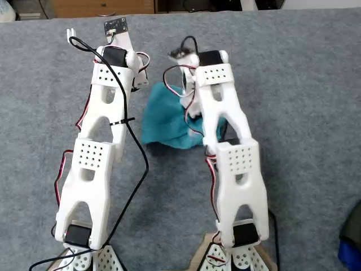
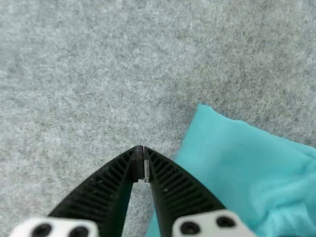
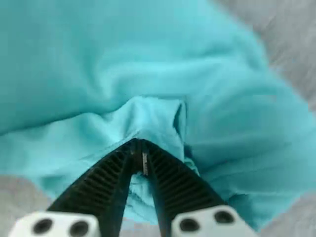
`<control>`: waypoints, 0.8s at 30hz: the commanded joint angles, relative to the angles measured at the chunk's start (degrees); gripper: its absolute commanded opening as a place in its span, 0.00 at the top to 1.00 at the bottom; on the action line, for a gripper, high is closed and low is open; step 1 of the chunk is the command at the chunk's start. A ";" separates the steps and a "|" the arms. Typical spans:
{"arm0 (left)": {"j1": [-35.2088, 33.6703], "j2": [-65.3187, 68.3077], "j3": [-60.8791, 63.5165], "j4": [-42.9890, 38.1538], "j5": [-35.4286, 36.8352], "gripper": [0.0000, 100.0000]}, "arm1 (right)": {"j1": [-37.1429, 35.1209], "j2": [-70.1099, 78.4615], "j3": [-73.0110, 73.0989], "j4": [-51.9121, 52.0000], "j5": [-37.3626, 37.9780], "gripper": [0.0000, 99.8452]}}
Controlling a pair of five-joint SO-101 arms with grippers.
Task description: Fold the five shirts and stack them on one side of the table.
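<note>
Shirt (image 1: 163, 121) is what draws the eye: one teal piece lies rumpled on the grey table (image 1: 293, 84), bunched rather than flat, so by my reckoning the folding has hardly begun and nothing is stacked.

Right gripper (image 3: 139, 145) sits directly over the shirt's middle. Its black jaws are closed together on a raised ridge of the cloth, and fabric is gathered around the tips. That looks to me like a pinch taken to lift or drag the shirt so it can be spread out.

Left gripper (image 2: 140, 153) hangs just beside the shirt's edge, over bare table. Its jaws meet tip to tip with nothing between them, and a corner of the cloth (image 2: 247, 168) lies close by but is not touched. I take it to be waiting there, ready to catch that edge once the other side is held up.

Both arms stand over the table from the near side, with the shirt between them and partly under the right one.
</note>
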 commanded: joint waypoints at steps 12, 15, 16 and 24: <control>2.02 -1.01 -2.55 0.88 -0.62 0.98 | 6.99 -27.65 24.31 0.97 5.19 0.99; 2.02 -1.01 -2.55 0.88 -0.62 0.98 | 6.73 -31.25 25.80 -1.93 5.80 0.99; 2.02 -1.01 -2.55 0.97 -0.62 0.98 | 6.64 -32.04 25.80 -4.48 5.80 0.99; 2.20 -1.01 -2.64 3.60 -0.62 0.98 | 3.21 -29.67 29.14 -29.36 5.80 0.99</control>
